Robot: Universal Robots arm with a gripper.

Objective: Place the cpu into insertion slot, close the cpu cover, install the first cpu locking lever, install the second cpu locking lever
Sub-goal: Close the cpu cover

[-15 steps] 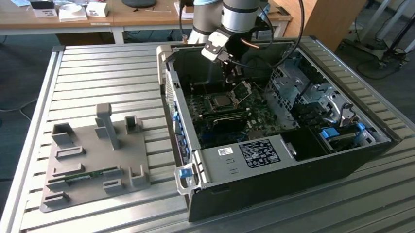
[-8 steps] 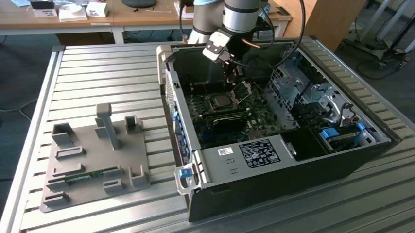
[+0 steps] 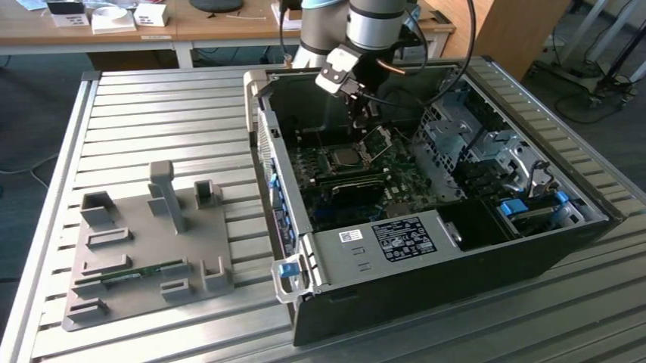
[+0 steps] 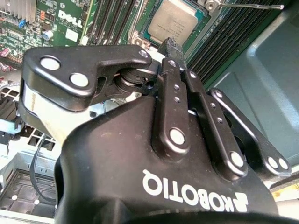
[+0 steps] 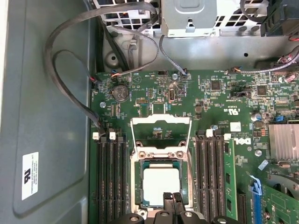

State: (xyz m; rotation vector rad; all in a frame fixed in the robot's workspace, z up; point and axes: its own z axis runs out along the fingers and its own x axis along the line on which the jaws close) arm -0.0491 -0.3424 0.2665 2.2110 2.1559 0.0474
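Observation:
The cpu [image 5: 160, 185] [image 4: 171, 20] [image 3: 346, 156], with its silvery top, lies flat in the insertion slot [image 5: 137, 186] on the green motherboard. The cpu cover [image 5: 161, 122] [image 3: 380, 141] is swung open, standing up from its hinge at the edge of the slot. My gripper [image 5: 172, 198] [image 4: 170, 45] [image 3: 365, 115] hovers just above the near edge of the chip, its two fingers pressed together with nothing between them. A thin metal locking lever [image 4: 252, 6] sticks out beside the slot.
The motherboard sits deep inside an open computer case [image 3: 434, 249] on a slatted metal table. Memory slots [image 5: 111, 177] flank the socket on both sides, and cables [image 5: 70, 65] loop beside it. A grey fixture plate [image 3: 151, 249] with a green memory stick lies on the exterior view's left.

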